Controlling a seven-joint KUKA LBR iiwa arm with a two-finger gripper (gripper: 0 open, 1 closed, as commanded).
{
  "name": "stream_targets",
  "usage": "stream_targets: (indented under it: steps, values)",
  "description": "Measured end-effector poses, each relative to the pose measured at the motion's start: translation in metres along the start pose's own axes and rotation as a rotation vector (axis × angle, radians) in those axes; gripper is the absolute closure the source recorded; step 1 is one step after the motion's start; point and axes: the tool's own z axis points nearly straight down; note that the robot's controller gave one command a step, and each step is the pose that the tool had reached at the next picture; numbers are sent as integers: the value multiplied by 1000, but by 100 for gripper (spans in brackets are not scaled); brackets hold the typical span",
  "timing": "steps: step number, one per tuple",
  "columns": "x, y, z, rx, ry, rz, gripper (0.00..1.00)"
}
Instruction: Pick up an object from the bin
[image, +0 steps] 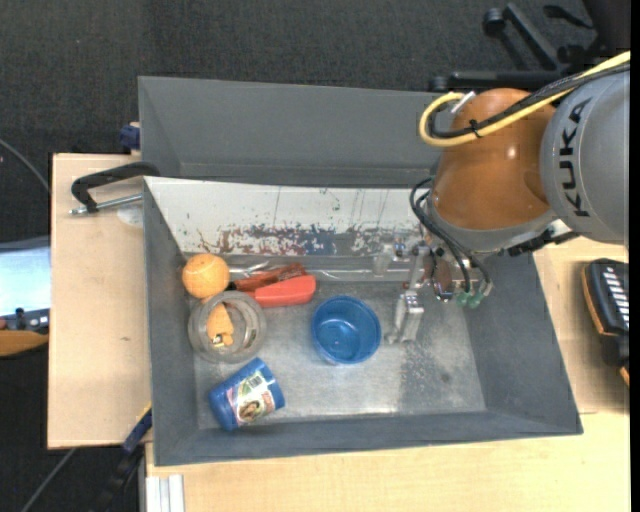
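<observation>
Grey metal bin (500, 330) fills middle of frame. KUKA arm (590, 150) with orange cover enters from upper right. Gripper (407, 322) hangs at centre right, above bare bin floor; how wide it stands, cannot tell. Blue bowl (345, 332) upright at centre, just left of gripper, nearest thing to it. Clear round container (225, 328) at left, small orange piece inside. Blue labelled can (246, 395) on its side, lower left. Red handle-like thing (286, 291) above bowl. Orange ball (205, 276) at upper left.
</observation>
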Motion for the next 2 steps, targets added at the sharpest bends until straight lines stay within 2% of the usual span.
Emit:
stream_targets:
  steps: [1, 2]
  values:
    - [-2, 0, -5, 0, -9, 0, 0]
    - [-6, 19, 37, -1, -14, 18, 0]
